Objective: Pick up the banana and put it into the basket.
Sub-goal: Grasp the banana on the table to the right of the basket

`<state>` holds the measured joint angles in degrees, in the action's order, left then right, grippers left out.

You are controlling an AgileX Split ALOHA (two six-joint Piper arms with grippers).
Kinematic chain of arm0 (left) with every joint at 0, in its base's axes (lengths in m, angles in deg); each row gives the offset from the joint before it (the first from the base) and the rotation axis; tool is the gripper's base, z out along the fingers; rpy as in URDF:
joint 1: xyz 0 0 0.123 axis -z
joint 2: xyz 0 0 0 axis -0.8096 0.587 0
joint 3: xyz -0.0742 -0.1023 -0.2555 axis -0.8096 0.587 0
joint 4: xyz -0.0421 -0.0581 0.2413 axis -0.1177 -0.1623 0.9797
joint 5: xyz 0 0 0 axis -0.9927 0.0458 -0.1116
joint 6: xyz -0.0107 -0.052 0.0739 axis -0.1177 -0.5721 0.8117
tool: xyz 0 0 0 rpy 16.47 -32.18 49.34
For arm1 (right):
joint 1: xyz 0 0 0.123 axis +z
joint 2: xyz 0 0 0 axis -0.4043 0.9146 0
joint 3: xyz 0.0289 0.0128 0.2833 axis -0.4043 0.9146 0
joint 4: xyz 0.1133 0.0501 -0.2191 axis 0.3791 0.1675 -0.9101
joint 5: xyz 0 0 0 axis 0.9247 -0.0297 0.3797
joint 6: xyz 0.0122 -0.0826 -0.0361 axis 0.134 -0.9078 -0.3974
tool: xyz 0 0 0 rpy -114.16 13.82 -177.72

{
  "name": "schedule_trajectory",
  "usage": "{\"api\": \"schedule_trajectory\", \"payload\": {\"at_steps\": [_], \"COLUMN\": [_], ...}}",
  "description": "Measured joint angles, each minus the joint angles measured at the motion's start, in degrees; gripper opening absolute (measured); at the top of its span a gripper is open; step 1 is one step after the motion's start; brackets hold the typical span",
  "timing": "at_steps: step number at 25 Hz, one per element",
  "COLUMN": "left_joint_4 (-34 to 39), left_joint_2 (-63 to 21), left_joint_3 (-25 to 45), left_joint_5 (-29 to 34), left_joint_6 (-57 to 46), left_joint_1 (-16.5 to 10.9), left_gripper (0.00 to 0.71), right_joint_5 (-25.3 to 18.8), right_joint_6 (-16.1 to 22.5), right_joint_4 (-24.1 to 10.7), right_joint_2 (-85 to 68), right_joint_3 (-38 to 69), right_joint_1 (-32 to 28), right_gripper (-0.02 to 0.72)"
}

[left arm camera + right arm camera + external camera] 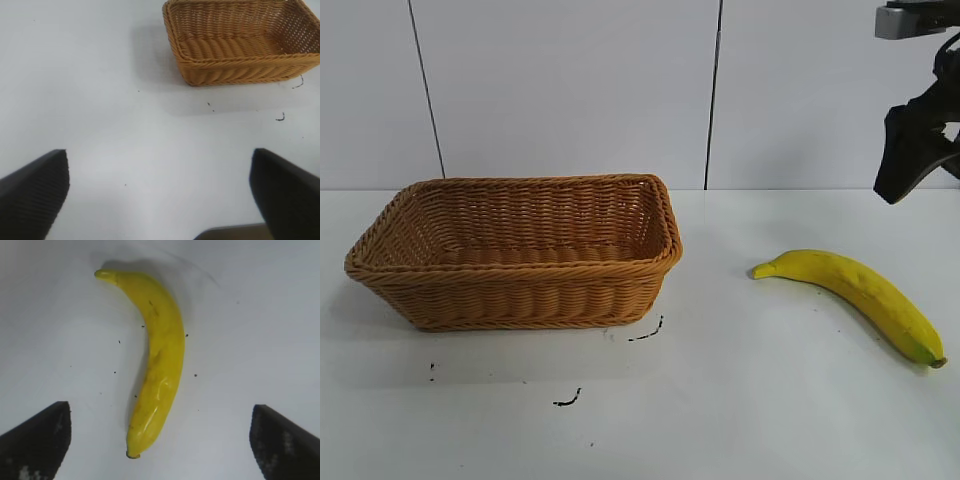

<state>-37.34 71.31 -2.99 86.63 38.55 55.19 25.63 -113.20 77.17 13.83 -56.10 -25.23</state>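
The yellow banana [855,292] lies flat on the white table at the right, stem toward the basket, dark tip toward the front right. The tan wicker basket [380,270] stands at the left with nothing inside. My right gripper [910,150] hangs high above the table behind the banana, at the right edge. In the right wrist view the banana [157,360] lies below the right gripper [160,440], whose two dark fingers stand wide open and hold nothing. The left gripper [160,195] is open over bare table, well away from the basket [235,70].
Small black marks [645,335] dot the table in front of the basket. A white panelled wall stands behind the table. Bare tabletop separates basket and banana.
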Motion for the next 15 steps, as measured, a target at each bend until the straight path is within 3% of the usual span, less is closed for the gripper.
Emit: {"api": "schedule_trajectory", "payload": {"at_steps": [6, 15], "left_joint_4": [0.0, 0.0], "left_joint_2": [0.0, 0.0], "left_joint_3": [0.0, 0.0], "left_joint_5": [0.0, 0.0], "left_joint_6": [0.0, 0.0], "left_joint_1": [0.0, 0.0], "left_gripper": [0.695, 0.695], "right_joint_5": [4.6, 10.9], "right_joint_6": [0.3, 6.5], "right_joint_4": [0.4, 0.4], "right_joint_2": [7.3, 15.6], "right_joint_3": [0.0, 0.0], "right_joint_1": [0.0, 0.0], "right_gripper": [0.696, 0.696]}}
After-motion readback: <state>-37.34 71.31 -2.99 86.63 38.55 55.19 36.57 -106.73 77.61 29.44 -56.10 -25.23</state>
